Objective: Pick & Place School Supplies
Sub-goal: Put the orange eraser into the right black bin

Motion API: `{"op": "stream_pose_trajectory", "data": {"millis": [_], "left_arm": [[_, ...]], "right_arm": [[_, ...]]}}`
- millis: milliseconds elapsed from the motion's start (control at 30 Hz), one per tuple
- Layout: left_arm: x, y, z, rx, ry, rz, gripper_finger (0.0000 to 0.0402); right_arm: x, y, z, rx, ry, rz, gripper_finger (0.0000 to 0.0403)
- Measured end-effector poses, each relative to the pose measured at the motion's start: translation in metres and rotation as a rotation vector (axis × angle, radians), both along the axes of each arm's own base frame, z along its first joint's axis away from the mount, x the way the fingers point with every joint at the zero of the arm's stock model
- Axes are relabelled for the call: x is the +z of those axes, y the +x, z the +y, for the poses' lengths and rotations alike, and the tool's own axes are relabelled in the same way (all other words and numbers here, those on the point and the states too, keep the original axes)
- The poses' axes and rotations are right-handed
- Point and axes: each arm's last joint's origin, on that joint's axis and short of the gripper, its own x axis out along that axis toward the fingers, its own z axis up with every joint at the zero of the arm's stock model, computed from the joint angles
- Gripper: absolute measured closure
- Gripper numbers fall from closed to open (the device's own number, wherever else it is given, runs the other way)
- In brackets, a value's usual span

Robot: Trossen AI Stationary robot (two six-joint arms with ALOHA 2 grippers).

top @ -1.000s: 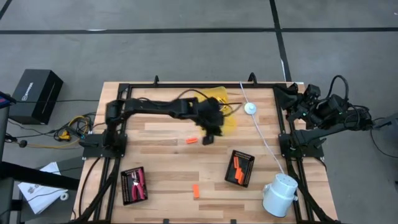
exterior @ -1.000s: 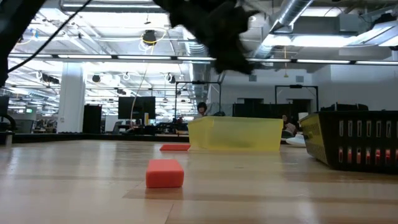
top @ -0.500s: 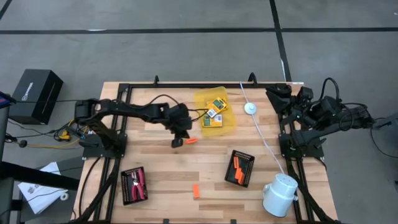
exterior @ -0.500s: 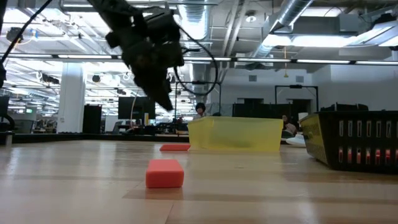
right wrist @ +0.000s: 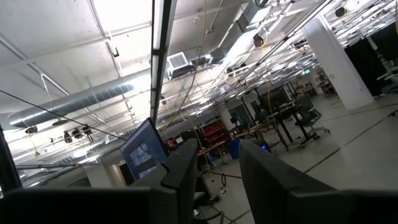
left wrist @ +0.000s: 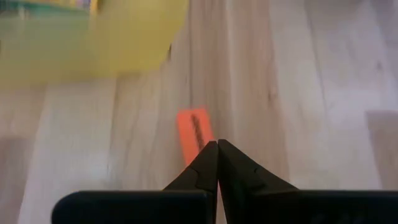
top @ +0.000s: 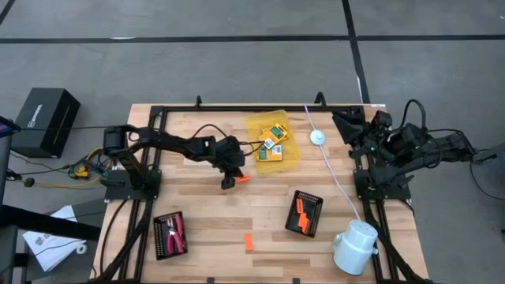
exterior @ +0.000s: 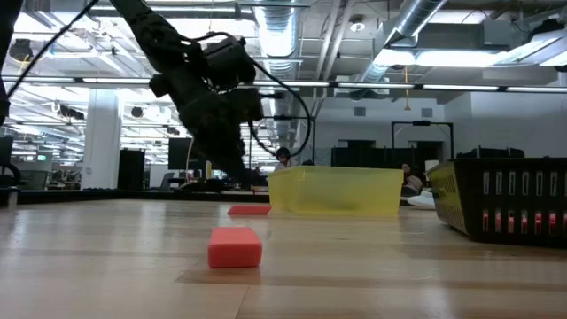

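High view: left gripper [top: 230, 181] sits at frame centre-left, just beside an orange stick [top: 242, 178] lying on the table [top: 205, 213]. In the left wrist view its fingers [left wrist: 202, 168] are pressed together with nothing between them, tips right at the stick's [left wrist: 194, 132] near end. The right gripper [top: 357, 130] is parked at the upper right, fingers [right wrist: 186, 171] apart and empty.

Step in hand, as judged: approach to this stick, grasp not yet made.

Next move calls for parting the fingers, straddling the stick and closing on it (a second stick [top: 248, 242] lies at lower centre). Card boxes [top: 271, 142] lie in the yellow tray [top: 290, 158]; the pliers [top: 173, 234] lie in the lower-left black tray [top: 161, 246].
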Motion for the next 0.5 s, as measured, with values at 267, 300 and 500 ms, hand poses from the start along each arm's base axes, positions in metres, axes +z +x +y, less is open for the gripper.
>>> {"op": "stream_pose_trajectory", "data": {"millis": [267, 300, 500], "left_arm": [[-0.022, 0.006, 0.001, 0.001, -0.017, 0.045, 0.0401], [-0.023, 0.005, 0.001, 0.002, -0.019, 0.05, 0.0401], [-0.025, 0.006, 0.004, 0.009, -0.021, 0.044, 0.0401]], "right_arm": [[0.002, 0.001, 0.005, 0.032, 0.007, -0.028, 0.0291], [0.002, 0.001, 0.005, 0.036, 0.008, -0.029, 0.0291], [0.003, 0.0, 0.008, 0.053, 0.011, -0.038, 0.0291]]}}
